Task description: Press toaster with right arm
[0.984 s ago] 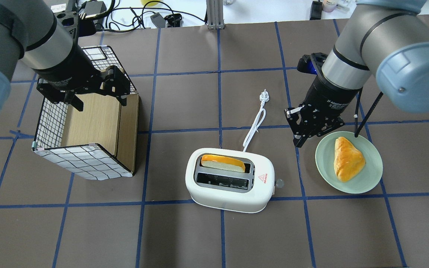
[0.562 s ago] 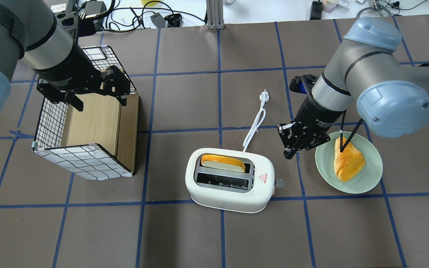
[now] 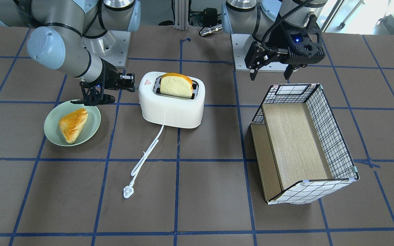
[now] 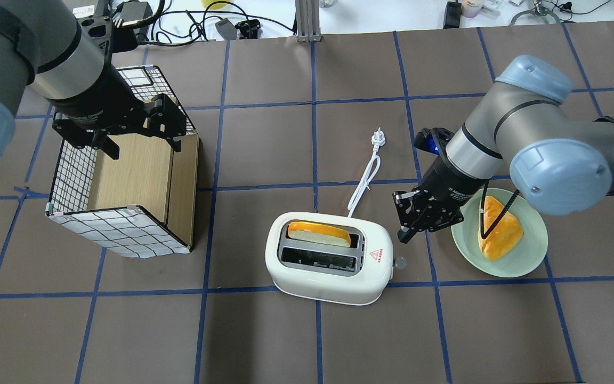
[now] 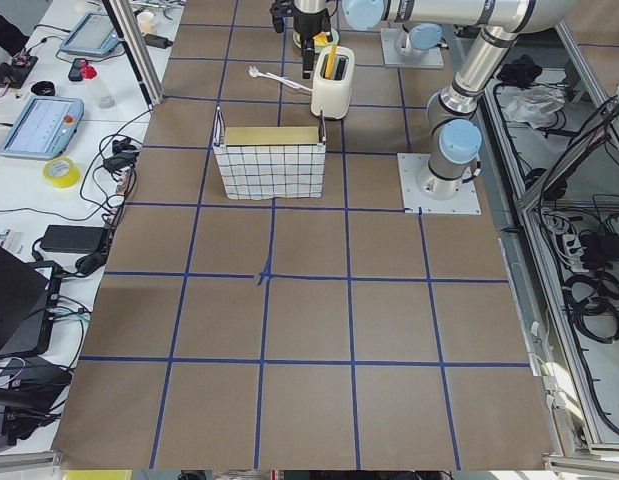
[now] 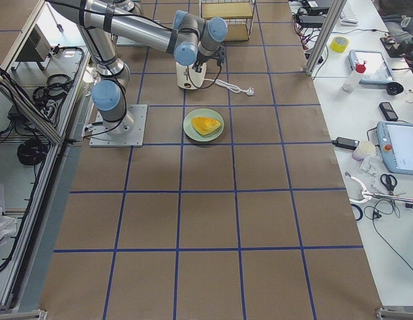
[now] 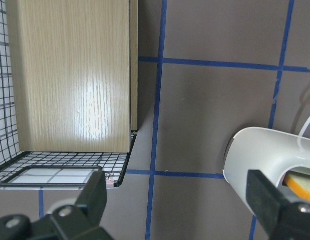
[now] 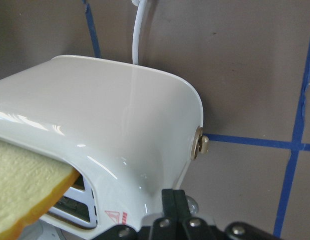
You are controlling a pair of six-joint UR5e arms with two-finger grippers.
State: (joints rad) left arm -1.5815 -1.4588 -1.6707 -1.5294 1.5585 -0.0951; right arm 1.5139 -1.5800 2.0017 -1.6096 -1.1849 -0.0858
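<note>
The white toaster [image 4: 328, 277] stands mid-table with a bread slice [image 4: 317, 233] up in its far slot; it also shows in the front view [image 3: 171, 109]. Its lever knob [image 4: 400, 262] sticks out of the end that faces the plate. My right gripper [image 4: 404, 234] is shut and empty, with its tip close beside and just above that end. In the right wrist view the closed fingertips [image 8: 173, 197] hang over the toaster [image 8: 119, 125] near the lever. My left gripper [image 4: 142, 145] is open and empty over the checkered box [image 4: 126, 229].
A green plate [image 4: 525, 261] with a pastry [image 4: 499, 229] lies right of the toaster, under my right forearm. The white cord with its plug [image 4: 378, 138] runs away from the toaster's far side. The checkered box [image 3: 303, 191] stands at the left.
My right arm has swung down and to the left from beside the plate, and brought its shut gripper close to the toaster's lever end. The left arm has not moved.
</note>
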